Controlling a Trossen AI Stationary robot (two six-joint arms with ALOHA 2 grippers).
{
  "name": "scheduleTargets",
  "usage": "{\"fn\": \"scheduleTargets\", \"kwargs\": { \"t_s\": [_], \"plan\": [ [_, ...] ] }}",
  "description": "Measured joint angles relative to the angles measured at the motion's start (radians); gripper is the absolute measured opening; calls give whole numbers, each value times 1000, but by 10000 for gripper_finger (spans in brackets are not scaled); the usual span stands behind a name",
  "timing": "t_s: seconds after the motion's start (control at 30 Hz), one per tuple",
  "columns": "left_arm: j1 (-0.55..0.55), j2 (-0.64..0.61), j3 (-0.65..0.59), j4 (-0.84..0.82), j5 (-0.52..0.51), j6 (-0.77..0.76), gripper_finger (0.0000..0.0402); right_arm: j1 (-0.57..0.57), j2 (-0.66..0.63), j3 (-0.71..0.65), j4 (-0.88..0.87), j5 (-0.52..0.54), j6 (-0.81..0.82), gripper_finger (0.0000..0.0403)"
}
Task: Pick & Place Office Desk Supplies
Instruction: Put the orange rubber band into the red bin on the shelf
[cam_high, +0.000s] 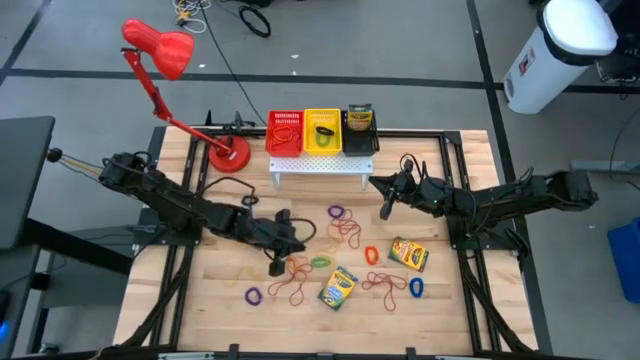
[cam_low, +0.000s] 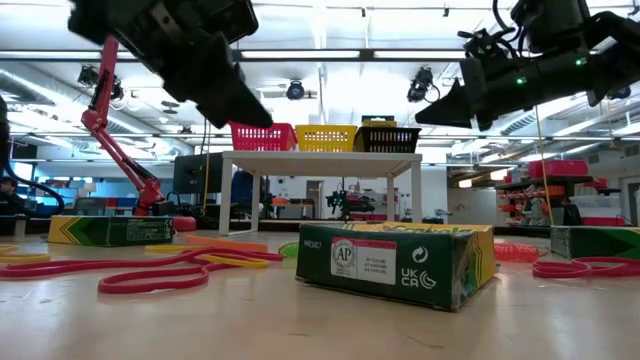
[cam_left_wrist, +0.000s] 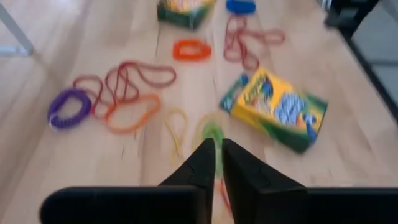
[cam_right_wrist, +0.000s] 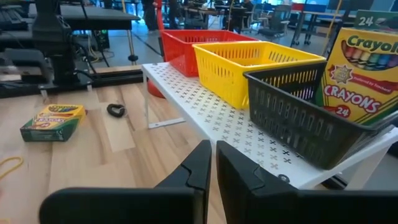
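- So far, one crayon box (cam_high: 359, 118) stands in the black basket (cam_high: 361, 139).
- Three crayon boxes (cam_high: 338, 288) and loose rubber bands (cam_high: 345, 231) remain on the worktop (cam_high: 220, 290).
- Left gripper (cam_high: 277, 268) hovers over bands, nearly closed, empty; right gripper (cam_high: 385, 210) closed, empty.

Matt wooden table (cam_high: 440, 310), glossy cardboard crayon boxes (cam_high: 338, 288), plastic mesh baskets (cam_high: 322, 131).

Bright overhead light; left wrist view blurred.

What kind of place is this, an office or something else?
Probably a robotics lab or workshop, not an office: two robot arms work over a wooden table strewn with crayon boxes and rubber bands, with ceiling lights and red shelving beyond.
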Motion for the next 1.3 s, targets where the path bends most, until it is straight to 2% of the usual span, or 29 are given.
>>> {"fn": "scheduleTargets", "kwargs": {
  "t_s": [0.2,0.37,0.5,0.57,0.73,0.93,1.07,1.3],
  "plan": [
    [-75,34,82,-231,-40,-93,77,0,0,0,-13,0,0,33],
    [-126,133,121,-286,-72,-135,102,0,0,0,-17,0,0,33],
    [-122,209,143,-283,-103,-144,112,0,1,0,-16,0,0,33],
    [-110,237,146,-295,-86,-143,114,0,1,0,-14,0,0,33],
    [-87,290,152,-299,45,-107,114,0,1,0,-19,0,-1,33],
    [-90,304,153,-350,36,-86,114,0,1,0,-15,0,-1,33],
    [-89,301,153,-355,29,-91,97,0,1,0,-20,0,-1,33],
    [-89,279,170,-366,15,-88,11,0,1,0,-20,0,-1,33]
  ]
}}
